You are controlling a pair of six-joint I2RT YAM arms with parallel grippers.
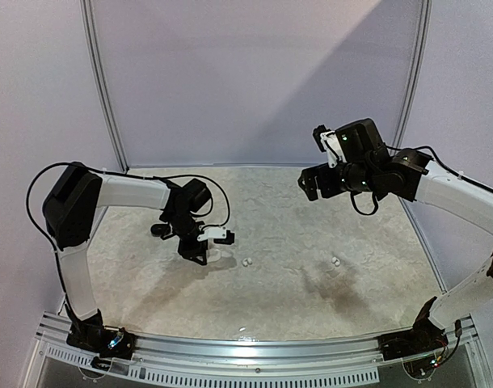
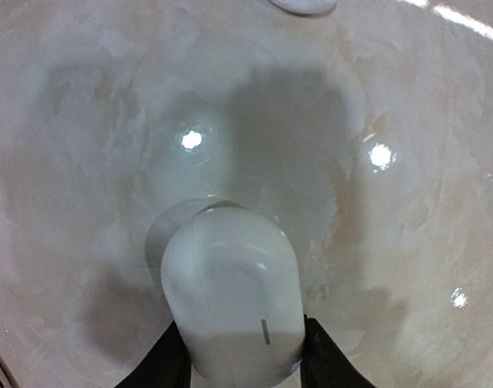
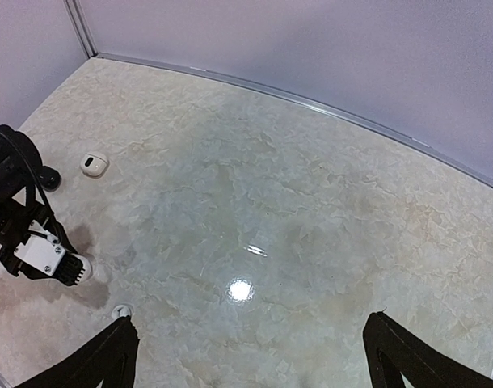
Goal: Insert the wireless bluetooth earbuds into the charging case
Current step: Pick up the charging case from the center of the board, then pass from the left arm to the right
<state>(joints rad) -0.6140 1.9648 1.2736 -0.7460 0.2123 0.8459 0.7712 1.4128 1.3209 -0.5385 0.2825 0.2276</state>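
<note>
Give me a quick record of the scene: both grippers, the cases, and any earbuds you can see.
left gripper: shut on white case, a finger on each side
white case: closed, low over the table
second case: white, lying free on the table
earbud: white, loose on the table, just right of left gripper
second earbud: white, loose, further right
right gripper: open, raised, holding nothing
</note>
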